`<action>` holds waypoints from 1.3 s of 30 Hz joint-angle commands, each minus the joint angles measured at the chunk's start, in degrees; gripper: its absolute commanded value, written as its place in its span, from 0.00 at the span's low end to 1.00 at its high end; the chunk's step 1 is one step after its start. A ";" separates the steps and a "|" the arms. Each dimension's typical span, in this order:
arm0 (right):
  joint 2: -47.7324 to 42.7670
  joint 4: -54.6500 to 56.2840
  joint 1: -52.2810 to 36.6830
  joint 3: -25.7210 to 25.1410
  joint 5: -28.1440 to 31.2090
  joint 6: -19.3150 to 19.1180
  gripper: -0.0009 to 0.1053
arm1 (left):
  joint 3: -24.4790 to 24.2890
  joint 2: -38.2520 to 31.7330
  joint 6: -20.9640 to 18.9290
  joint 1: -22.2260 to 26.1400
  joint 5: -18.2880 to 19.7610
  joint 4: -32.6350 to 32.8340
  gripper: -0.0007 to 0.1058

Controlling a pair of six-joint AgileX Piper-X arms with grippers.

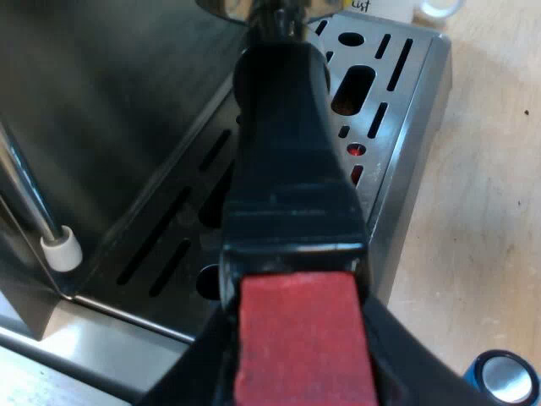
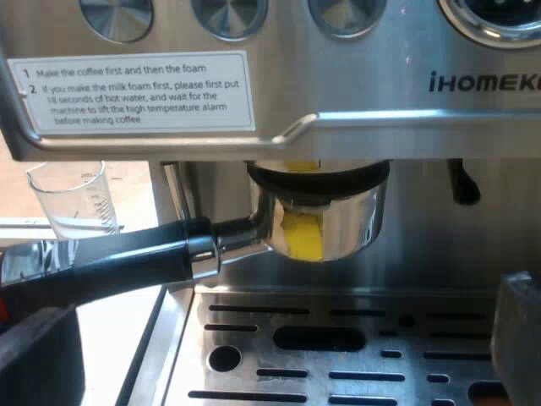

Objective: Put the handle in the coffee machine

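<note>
The holder's dark handle (image 1: 287, 161) runs away from me over the drip tray, its red end (image 1: 300, 338) close up. My left gripper (image 1: 297, 368) is shut on the handle at that red end, one black finger on each side. From the right wrist, the holder's metal head (image 2: 321, 222) sits up against the machine's round socket (image 2: 317, 176), and the handle (image 2: 127, 258) sticks out sideways toward the measuring glass. My right gripper (image 2: 277, 338) hangs open above the drip tray, a little way back from the holder, holding nothing.
The steel espresso machine (image 2: 406, 127) has knobs and a white instruction label (image 2: 135, 91). A slotted drip tray (image 1: 372, 93) lies below. A steam wand with a white tip (image 1: 61, 249), a measuring glass (image 2: 72, 199), a blue tamper (image 1: 505, 378) and a white mug (image 1: 431, 8) stand nearby.
</note>
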 commanded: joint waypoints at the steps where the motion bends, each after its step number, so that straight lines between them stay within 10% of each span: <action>1: -0.17 -0.45 -0.33 -0.02 0.00 -0.71 0.97 | -0.49 -0.49 -1.16 0.05 2.85 -1.32 0.01; 8: -0.17 -0.45 -0.33 -0.02 0.00 -0.71 0.97 | -0.49 -0.49 -6.21 0.05 2.85 -5.24 0.01; 39: -0.17 0.04 -0.33 -0.02 0.00 -0.71 0.97 | -1.57 -3.91 -3.54 0.05 5.56 -5.47 0.01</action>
